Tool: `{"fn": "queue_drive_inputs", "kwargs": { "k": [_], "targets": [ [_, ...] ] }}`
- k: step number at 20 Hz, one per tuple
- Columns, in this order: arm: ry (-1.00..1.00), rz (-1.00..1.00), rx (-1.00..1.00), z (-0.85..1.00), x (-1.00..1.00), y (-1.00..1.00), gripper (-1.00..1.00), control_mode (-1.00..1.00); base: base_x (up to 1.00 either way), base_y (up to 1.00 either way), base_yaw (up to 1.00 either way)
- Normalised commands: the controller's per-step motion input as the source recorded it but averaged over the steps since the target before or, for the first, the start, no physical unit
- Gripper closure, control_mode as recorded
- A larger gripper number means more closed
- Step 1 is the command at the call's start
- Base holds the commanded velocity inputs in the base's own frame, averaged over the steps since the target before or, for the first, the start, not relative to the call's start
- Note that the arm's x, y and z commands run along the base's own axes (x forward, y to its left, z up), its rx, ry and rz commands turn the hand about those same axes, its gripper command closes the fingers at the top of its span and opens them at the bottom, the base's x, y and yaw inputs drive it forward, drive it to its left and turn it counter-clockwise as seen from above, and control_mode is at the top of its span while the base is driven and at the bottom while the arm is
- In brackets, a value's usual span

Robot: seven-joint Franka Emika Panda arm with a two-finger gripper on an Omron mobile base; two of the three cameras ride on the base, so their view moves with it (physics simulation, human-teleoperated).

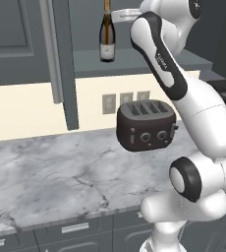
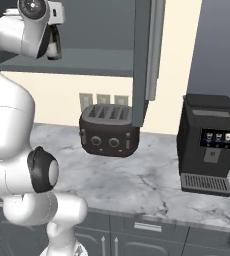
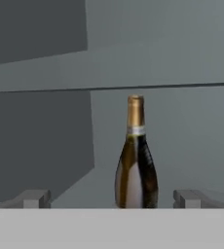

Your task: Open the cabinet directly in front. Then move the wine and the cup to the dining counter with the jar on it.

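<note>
The wine [image 3: 136,160] stands upright at twelve o'clock inside the opened cabinet [image 1: 66,64], so I hold my gripper [image 3: 113,198] level, jaws wide apart, to straddle it.

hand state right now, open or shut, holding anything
hand: open, holding nothing; the wine stands upright ahead of its fingertips, not gripped.
</note>
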Motion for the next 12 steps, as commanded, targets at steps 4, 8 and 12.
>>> {"fn": "queue_drive_inputs", "kwargs": {
  "k": [4, 8, 12],
  "targets": [
    [0.14, 0.00, 0.00, 0.00, 0.08, 0.14, -1.00, -1.00, 0.00, 0.00, 0.00],
    [0.22, 0.00, 0.00, 0.00, 0.10, 0.04, -1.00, -1.00, 0.00, 0.00, 0.00],
    [0.12, 0.00, 0.00, 0.00, 0.04, 0.00, -1.00, -1.00, 0.00, 0.00, 0.00]
  ]
}}
